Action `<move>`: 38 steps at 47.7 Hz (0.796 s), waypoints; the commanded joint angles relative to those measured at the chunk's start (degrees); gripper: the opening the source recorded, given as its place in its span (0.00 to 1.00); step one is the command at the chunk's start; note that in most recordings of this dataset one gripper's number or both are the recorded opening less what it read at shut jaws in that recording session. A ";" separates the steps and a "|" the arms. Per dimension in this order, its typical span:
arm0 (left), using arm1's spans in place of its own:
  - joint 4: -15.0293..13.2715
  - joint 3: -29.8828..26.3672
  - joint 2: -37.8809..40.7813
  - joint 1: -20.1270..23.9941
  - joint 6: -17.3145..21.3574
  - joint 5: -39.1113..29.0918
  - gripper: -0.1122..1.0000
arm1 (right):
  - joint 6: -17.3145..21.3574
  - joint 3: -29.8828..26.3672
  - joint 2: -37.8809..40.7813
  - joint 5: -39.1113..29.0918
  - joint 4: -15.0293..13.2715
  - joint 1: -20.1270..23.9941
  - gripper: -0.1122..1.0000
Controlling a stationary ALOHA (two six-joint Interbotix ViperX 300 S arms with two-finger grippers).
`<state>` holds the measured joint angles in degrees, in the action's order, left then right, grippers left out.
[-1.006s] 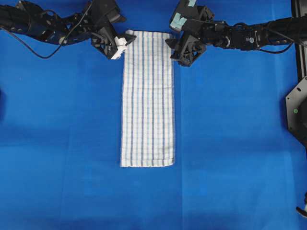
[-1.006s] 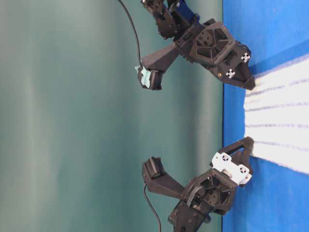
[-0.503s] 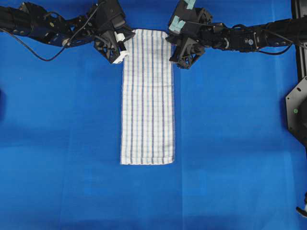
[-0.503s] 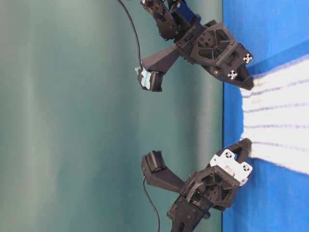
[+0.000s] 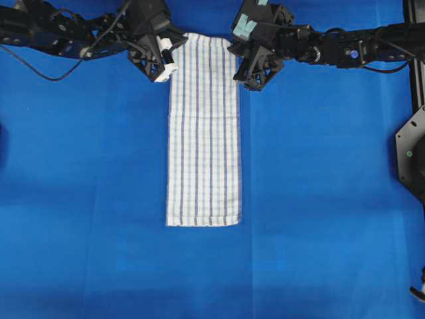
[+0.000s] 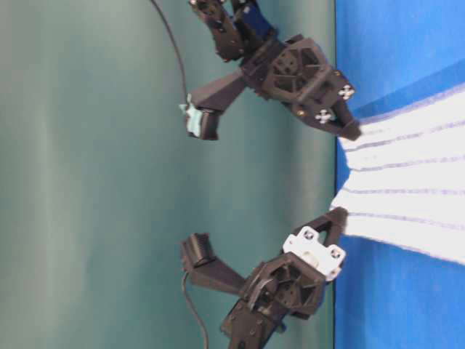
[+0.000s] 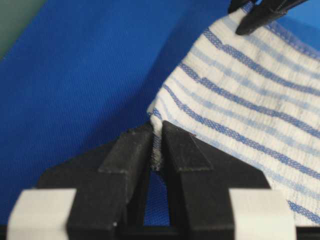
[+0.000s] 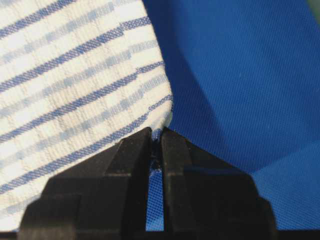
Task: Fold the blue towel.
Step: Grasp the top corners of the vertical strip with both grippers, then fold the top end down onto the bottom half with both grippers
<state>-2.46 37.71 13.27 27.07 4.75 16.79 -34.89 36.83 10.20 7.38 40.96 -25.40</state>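
On the blue table covering (image 5: 319,199), both grippers, left (image 7: 156,145) and right (image 8: 155,137), pinch the woven striped blue towel's (image 5: 203,133) corners.

Striped blue towel (image 5: 204,133) lies long, its far corners lifted.

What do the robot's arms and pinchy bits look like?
Both arms are black, jointed, with thin black cables looping off them. The left tool has a white block with small black marks; the right tool is black with small black-and-white stickers. A teal tag sits on the right arm's camera.
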 commanded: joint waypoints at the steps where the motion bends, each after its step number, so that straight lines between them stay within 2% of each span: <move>1: 0.09 0.26 -2.72 -0.44 0.09 0.35 0.14 | 0.00 -0.35 -2.29 -0.26 0.00 0.18 0.36; 12: 0.09 2.20 -4.13 -2.55 -0.09 0.44 0.14 | 0.44 0.18 -2.99 -0.35 0.09 2.02 0.36; 18: 0.09 3.96 -6.50 -4.92 -0.18 0.53 0.14 | 0.62 2.02 -5.45 -0.35 0.53 5.01 0.36; 24: 0.09 5.98 -9.14 -8.53 -0.79 0.53 0.14 | 0.62 4.31 -8.26 -0.09 2.37 8.00 0.36; 32: -0.26 8.35 -12.13 -14.59 -1.32 1.58 0.14 | 0.62 7.82 -11.78 0.79 6.24 13.89 0.36; 38: -0.53 9.93 -13.45 -18.98 -3.25 3.78 0.14 | 0.62 9.67 -13.36 2.64 9.32 18.54 0.36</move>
<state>-2.81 47.55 1.93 10.46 2.37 18.81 -34.28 46.23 -0.97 8.53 48.52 -9.32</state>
